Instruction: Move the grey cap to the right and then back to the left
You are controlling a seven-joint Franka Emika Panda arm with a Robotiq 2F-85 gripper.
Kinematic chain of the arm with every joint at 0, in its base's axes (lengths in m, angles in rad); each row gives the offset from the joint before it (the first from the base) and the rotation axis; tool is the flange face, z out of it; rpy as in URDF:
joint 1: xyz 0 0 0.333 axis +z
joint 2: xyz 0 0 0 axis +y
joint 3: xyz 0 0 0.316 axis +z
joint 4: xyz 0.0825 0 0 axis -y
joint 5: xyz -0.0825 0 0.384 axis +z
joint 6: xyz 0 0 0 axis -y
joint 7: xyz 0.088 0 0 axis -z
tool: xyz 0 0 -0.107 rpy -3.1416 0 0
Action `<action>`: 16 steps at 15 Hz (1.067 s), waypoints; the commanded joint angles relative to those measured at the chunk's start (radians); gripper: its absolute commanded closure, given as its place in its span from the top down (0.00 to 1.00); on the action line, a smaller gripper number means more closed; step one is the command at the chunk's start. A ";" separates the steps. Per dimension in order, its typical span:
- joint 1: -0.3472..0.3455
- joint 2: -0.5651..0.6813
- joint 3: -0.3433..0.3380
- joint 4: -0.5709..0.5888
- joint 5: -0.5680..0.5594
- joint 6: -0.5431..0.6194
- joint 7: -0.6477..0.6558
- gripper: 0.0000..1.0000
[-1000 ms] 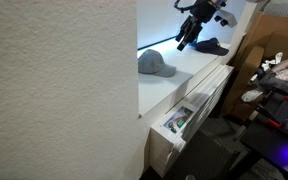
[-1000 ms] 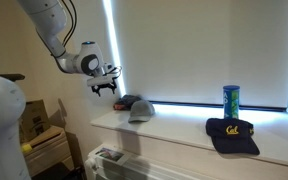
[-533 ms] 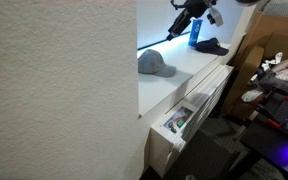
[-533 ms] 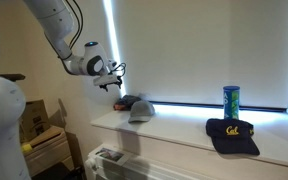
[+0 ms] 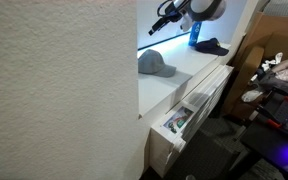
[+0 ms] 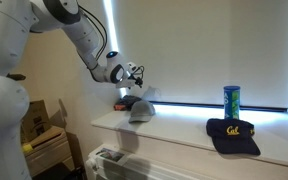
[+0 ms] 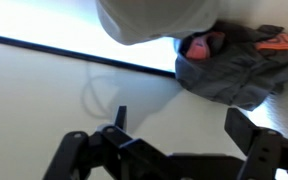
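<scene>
The grey cap (image 5: 156, 64) lies on the white ledge, dome up; it also shows in the other exterior view (image 6: 140, 111). In the wrist view it is the pale rounded shape at the top edge (image 7: 152, 20). My gripper (image 5: 157, 27) hangs in the air above the cap, clear of it, and also shows in the other exterior view (image 6: 137, 79). Its two dark fingers stand wide apart with nothing between them (image 7: 184, 125); the cap and a dark cloth lie below them.
A crumpled dark cloth with red parts (image 7: 224, 62) lies just behind the grey cap (image 6: 124, 102). A dark cap with a yellow logo (image 6: 232, 133) and an upright blue can (image 6: 231, 100) stand farther along the ledge (image 6: 179, 135). A wall hides one side (image 5: 54, 90).
The arm has swung along the ledge toward the grey cap and now hangs over it. The gripper stays open and empty. The cap has not moved.
</scene>
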 commanded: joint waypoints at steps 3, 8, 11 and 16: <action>0.103 0.056 -0.169 0.040 0.010 -0.053 0.080 1.00; 0.064 -0.017 -0.124 0.051 0.046 -0.225 0.179 1.00; -0.058 -0.070 -0.050 0.022 -0.073 -0.295 0.361 1.00; -0.124 -0.050 0.015 0.061 -0.101 -0.340 0.373 1.00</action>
